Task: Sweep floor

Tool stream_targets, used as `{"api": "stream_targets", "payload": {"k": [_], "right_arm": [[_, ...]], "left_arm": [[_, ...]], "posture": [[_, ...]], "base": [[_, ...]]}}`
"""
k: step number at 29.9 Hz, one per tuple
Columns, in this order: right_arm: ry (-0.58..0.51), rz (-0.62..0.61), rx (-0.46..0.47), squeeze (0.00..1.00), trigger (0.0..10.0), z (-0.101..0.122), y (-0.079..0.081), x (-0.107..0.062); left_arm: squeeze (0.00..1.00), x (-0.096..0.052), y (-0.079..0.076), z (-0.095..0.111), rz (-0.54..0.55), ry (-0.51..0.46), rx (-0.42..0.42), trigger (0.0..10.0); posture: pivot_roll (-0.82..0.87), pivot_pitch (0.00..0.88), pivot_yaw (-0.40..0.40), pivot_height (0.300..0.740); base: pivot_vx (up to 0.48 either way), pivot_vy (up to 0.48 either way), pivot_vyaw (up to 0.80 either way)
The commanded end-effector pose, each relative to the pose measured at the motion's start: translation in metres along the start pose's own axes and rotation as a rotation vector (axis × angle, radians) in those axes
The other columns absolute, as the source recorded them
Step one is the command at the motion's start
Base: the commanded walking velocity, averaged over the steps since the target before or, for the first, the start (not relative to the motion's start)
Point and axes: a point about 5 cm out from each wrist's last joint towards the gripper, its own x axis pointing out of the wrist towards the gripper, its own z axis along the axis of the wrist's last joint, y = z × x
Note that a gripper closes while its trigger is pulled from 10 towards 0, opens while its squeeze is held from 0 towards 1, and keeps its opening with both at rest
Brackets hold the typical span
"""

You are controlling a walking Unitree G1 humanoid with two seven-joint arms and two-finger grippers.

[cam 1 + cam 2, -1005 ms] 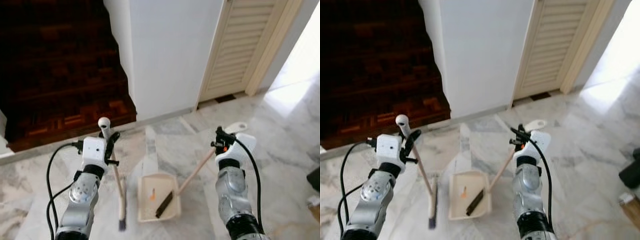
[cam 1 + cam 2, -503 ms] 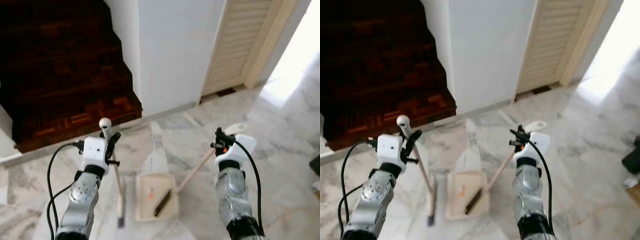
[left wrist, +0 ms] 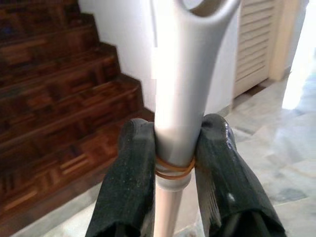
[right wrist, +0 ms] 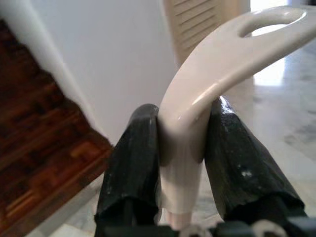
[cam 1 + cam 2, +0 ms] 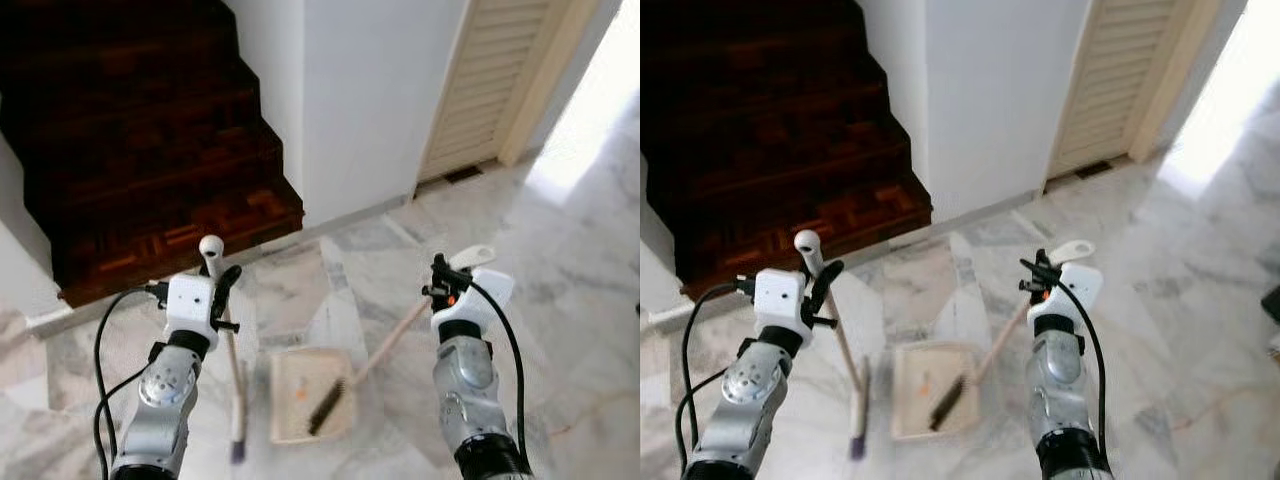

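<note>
The left end effector (image 3: 173, 163) is clamped on the broom handle (image 5: 228, 345), whose brush head (image 5: 238, 428) rests on the marble floor (image 5: 560, 250) just beside the dustpan (image 5: 290, 400). The left wrist view reveals a rubber band (image 3: 173, 170) around the handle. The right end effector (image 4: 180, 148) grips the dustpan handle (image 5: 395, 335); a dark strip (image 5: 327, 407) and an orange scrap (image 5: 301, 393) lie in the pan. Wooden stairs (image 5: 140, 150) rise ahead.

A dark parquet staircase (image 5: 150, 130) rises beside a white wall (image 5: 370, 90), next to a cream louvred door (image 5: 500, 80). Grey-veined marble floor (image 5: 560, 260) spreads below, with bright daylight washing in from the right.
</note>
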Motion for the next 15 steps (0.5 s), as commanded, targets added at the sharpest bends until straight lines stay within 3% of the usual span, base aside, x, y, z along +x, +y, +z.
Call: {"api": "stream_targets", "payload": {"k": [1, 15], "right_arm": [[-0.062, 0.026, -0.009, 0.00, 10.0, 0.0138, 0.0065, 0.0058], [-0.061, 0.029, -0.002, 0.00, 10.0, 0.0132, 0.0088, 0.0054]], "left_arm": [[0.00, 0.0020, 0.0049, 0.0095, 0.013, -0.048, 0.010, 10.0], [0.00, 0.0009, 0.0044, 0.0095, -0.001, -0.048, 0.016, 10.0]], "posture": [[0.03, 0.000, -0.023, 0.740], [0.03, 0.000, -0.013, 0.740]], "base": [[0.000, 0.371, 0.00], [0.000, 0.369, 0.00]]}}
